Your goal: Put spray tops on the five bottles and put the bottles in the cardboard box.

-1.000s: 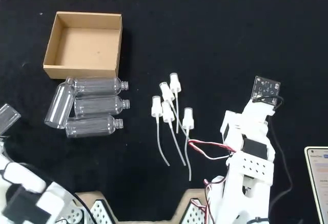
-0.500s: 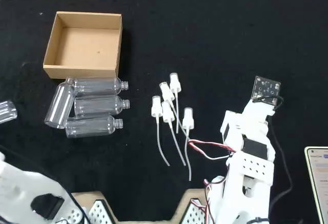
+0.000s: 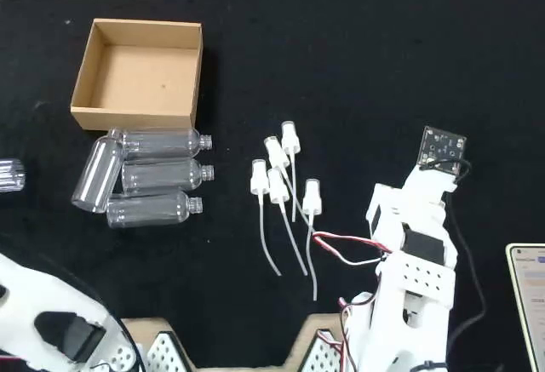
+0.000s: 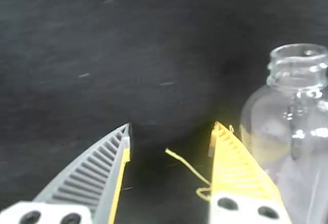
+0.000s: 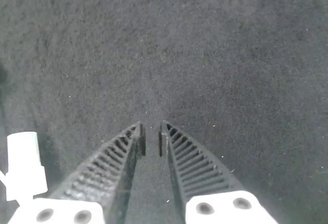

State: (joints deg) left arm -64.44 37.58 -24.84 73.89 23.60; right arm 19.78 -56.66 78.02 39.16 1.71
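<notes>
Left gripper [image 4: 171, 126] part open, lone bottle [image 4: 289, 126] just beside it.

1. Cardboard box [image 3: 132, 119]: far left part of the table [image 3: 383, 65].
2. Four bottles [image 3: 162, 176]: lying just in front of the box. Three lie side by side with necks to the right, and one lies slanted at their left ends.
3. Fifth bottle [image 3: 10, 174]: apart, at the table's left edge.
4. Spray tops [image 3: 278, 186]: clustered right of the bottles, tubes trailing toward the near edge.
5. Right arm [image 3: 415, 253]: near right, beside the tubes.
</notes>
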